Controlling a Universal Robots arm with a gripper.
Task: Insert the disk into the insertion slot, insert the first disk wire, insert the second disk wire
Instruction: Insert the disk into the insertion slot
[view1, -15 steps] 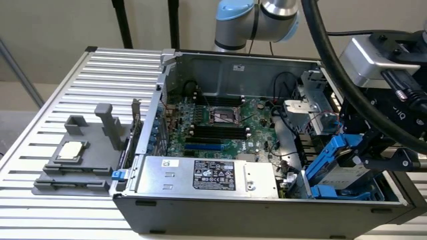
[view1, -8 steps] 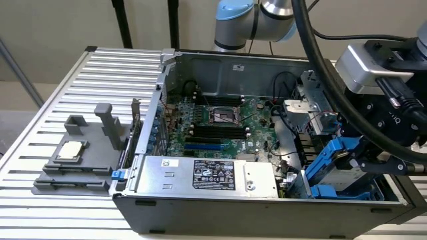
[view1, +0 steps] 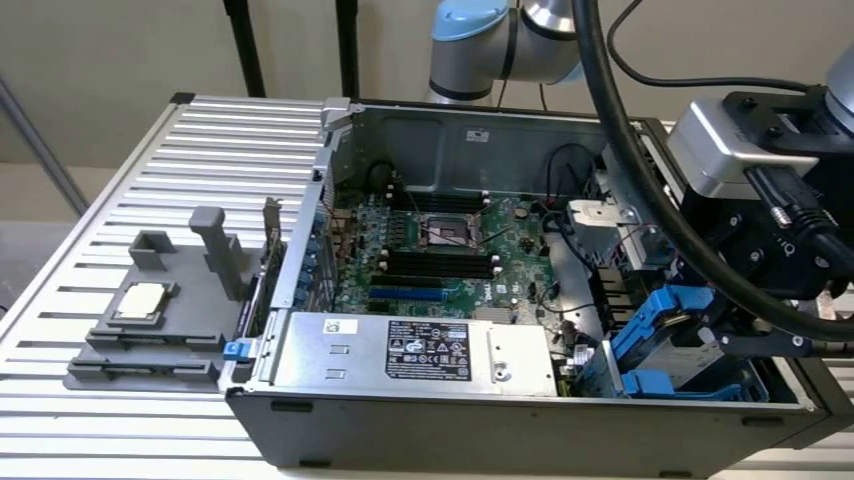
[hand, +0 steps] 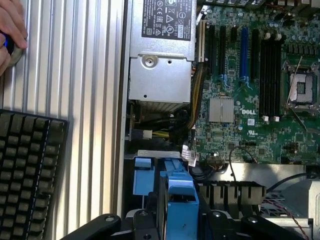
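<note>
The ribbed silver aluminium worktop carries an open dark grey metal computer case. A large silver power-supply box with a black label sits along the case's near wall, and a green motherboard lies behind it. At the exterior view's right end of the case, the black claw is clamped on the disk, a flat drive in a bright blue plastic carrier frame. The disk is held at a slant at the mouth of the insertion slot in the drive cage (another blue tab sits just beside it). I judge the first step is in hand, since the disk looks unseated. Seating it calls for squaring the carrier with the bay, then a straight, gentle push.
</note>
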